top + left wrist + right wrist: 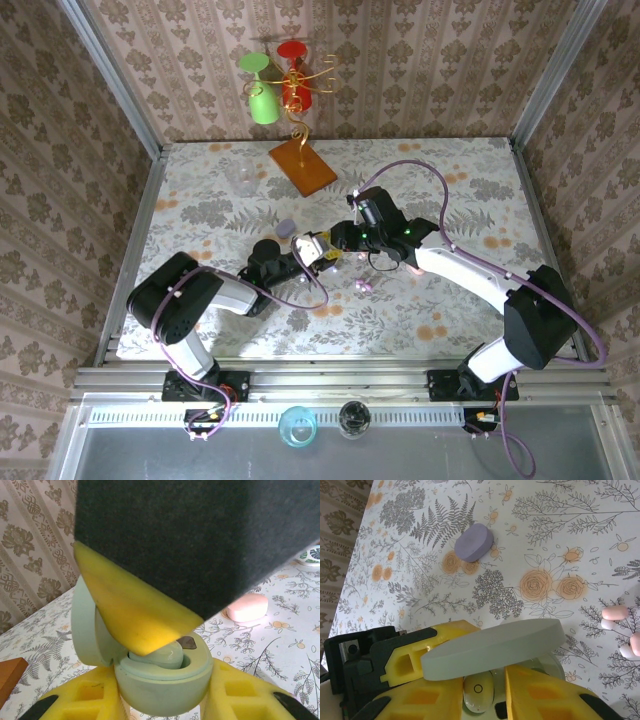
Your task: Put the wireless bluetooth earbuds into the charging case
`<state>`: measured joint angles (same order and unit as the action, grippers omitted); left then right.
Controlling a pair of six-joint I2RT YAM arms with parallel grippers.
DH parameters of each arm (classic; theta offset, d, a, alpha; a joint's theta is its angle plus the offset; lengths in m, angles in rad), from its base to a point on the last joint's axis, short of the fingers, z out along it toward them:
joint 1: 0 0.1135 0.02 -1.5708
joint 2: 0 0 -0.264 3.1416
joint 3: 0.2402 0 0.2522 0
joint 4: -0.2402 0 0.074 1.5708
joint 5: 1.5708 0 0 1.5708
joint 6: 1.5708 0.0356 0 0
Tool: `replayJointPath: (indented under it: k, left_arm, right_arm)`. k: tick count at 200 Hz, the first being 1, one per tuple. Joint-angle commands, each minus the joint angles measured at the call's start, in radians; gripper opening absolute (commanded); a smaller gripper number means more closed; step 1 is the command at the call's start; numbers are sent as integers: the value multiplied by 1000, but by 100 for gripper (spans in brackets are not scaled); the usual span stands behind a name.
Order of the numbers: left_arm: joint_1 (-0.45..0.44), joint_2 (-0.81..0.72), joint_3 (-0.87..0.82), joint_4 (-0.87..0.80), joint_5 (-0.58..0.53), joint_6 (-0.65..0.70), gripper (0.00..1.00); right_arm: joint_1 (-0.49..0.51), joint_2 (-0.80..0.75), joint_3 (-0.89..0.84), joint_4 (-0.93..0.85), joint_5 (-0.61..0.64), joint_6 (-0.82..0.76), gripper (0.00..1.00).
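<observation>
The earbud (477,694) is a small, glossy, whitish-green bud with a ring mark, and it sits in the well of the open charging case (165,682). The case is pale green, and the left pincer (162,702) is clamped on its base. The lid (492,647) juts over the bud. The right pincer (485,679) straddles the bud closely; I cannot tell whether it grips. Pink earbuds (615,612) lie loose on the table (545,540) right of the case, a lilac case (473,542) lies beyond it, and a pink case (247,607) lies nearby.
</observation>
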<state>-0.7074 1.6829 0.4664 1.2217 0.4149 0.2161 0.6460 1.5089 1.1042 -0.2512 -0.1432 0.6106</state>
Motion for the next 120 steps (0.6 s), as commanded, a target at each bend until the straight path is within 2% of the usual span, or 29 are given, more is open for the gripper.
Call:
replayJointPath:
  k: [1,23,44,94,120]
  left_arm:
    - [-8,-30,14,53,35,-40,28]
    - [-6,-31,10,58,39,-54,28]
    - [5,-34,9,62,60,-85,28]
    - [32,-82,14,62,258,-192,28]
    - [46,-104,11,62,295,-241,28]
  right_arm:
    - [4,-42,-6,-1,8,-13,31]
    - [1,-64,-7,-5,7,-23,31]
    - [0,-94,-10,-9,2,-41,35]
    - [-32,-157,-8,-21,6,-46,40]
    - [-32,-171,-8,-7,-22,-63,45]
